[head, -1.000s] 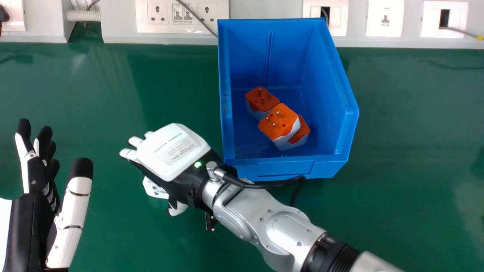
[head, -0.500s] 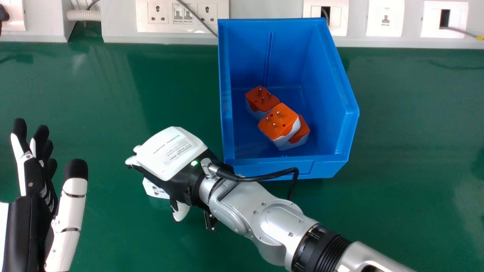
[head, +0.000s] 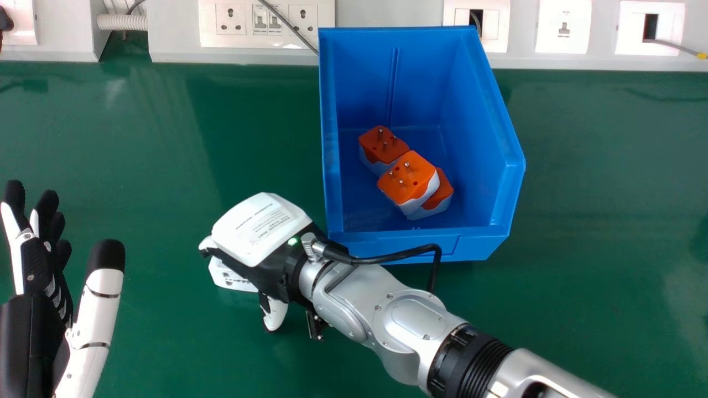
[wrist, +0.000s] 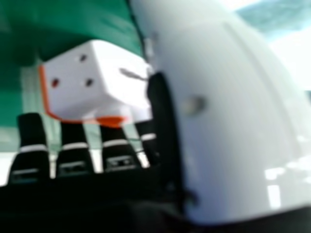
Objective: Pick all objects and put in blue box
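In the head view, my right hand (head: pixel 260 229) is palm-down over the far side of a white adapter (head: pixel 227 278) on the green table, left of the blue box (head: pixel 412 244). The right hand view has the white-and-orange adapter (wrist: pixel 73 92) between the fingertips and thumb of my right hand (wrist: pixel 233 116); its fingers look relaxed, and I cannot tell whether they touch it. Inside the box lie three orange-and-white adapters: one at the back (head: pixel 381 145), one in the middle (head: pixel 408 178) and one partly behind it (head: pixel 441 194). At the far left, my left hand (head: pixel 36 265) is open and holds nothing.
A wall trunking with sockets (head: pixel 268 25) runs along the table's back edge, behind the box. A dark cable (head: pixel 387 258) loops from my right wrist in front of the box's near wall. Green tabletop (head: pixel 597 193) stretches to the box's right.
My right hand has shifted right and slightly nearer, and it has moved lower. My left hand has drifted left and slightly nearer. The adapters have stayed put.
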Robot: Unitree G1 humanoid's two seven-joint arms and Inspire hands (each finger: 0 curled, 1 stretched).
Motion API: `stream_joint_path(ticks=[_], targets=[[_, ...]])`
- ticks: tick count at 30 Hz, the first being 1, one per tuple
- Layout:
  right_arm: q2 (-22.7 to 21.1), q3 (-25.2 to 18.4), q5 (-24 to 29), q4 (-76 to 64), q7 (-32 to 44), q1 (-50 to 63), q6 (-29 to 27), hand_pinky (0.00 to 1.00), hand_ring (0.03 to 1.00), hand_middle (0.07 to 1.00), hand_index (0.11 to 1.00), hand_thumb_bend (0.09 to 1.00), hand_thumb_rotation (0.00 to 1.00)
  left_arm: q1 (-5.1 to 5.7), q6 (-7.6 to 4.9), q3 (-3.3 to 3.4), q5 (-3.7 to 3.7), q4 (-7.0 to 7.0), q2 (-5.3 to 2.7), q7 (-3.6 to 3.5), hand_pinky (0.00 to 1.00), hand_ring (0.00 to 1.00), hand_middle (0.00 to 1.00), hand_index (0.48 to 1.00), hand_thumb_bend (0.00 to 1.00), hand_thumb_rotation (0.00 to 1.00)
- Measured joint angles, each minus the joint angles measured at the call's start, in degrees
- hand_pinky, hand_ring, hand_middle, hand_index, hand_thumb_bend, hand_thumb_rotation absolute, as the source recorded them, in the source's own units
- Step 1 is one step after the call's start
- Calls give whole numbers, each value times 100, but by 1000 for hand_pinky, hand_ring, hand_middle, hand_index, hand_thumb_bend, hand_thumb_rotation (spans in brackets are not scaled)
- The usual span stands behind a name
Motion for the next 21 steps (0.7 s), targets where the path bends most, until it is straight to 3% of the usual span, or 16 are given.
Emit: stream_joint_path(ticks=[3,4,8,10,14,21], targets=[[18,-322,490,143,-20,4,20,418,526,625,499,507,105,30,18,-26,-17,-58,-35,-20,1000,1000,1000,1000,550,780],[18,-372,560,195,-31,4,13,398,499,610,492,506,67,54,24,-22,-18,-71,-53,-9,1000,1000,1000,1000,550,790],[16,-370,636,280,-70,8,-126,328,475,590,514,481,7,97,77,-32,10,-134,-109,-3,1000,1000,1000,1000,569,787],[14,-329,600,278,-106,11,-131,289,430,528,548,484,1,115,78,-41,28,-213,-146,-3,1000,1000,1000,1000,554,775],[-56,-108,450,258,-342,18,-417,278,411,500,570,486,0,164,75,-52,27,-233,-203,-2,1000,1000,1000,1000,499,780],[-115,-77,468,157,-289,34,-500,269,401,487,580,483,0,272,70,-76,30,-287,-226,-11,1000,1000,1000,1000,541,791]])
